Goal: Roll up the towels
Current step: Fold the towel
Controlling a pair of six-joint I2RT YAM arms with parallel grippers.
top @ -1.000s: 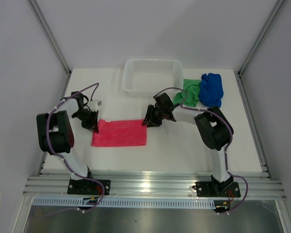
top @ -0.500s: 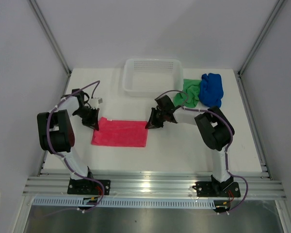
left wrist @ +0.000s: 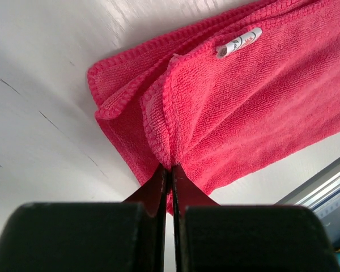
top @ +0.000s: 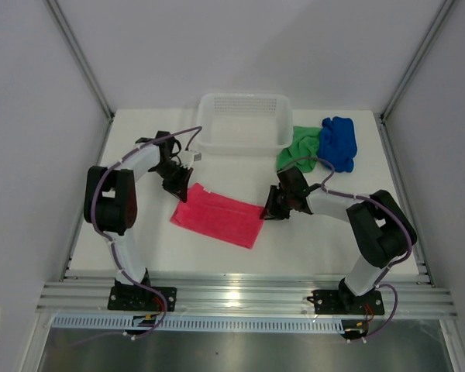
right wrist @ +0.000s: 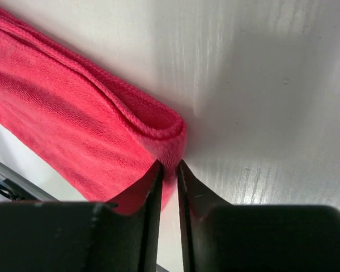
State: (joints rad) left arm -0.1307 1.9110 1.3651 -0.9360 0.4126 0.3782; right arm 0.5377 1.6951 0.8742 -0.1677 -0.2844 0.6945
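Since a second ago, the pink towel (top: 218, 218) has been dragged rightward and turned askew, so that it is now laid on the counter (top: 333, 248) directly in front of the basket (top: 244, 98). From above, the corner nearest the basket is held by the left end effector (top: 180, 186), and the opposite end by the right end effector (top: 271, 211). No towel is seen inside the basket. The green towel (top: 298, 147) and blue towel (top: 339, 143) are heaped just right of it, touching each other.

In the left wrist view, the left end effector (left wrist: 170, 170) is pressed together on a bunched corner of the pink towel, below its tag (left wrist: 238, 42).

In the right wrist view, the right end effector (right wrist: 169, 167) is nearly closed, and only the tip of a folded corner appears to be pinched. That thin hold is judged likeliest to be lost if the cloth is pulled taut. The layers could then be left slack and the roll skewed.
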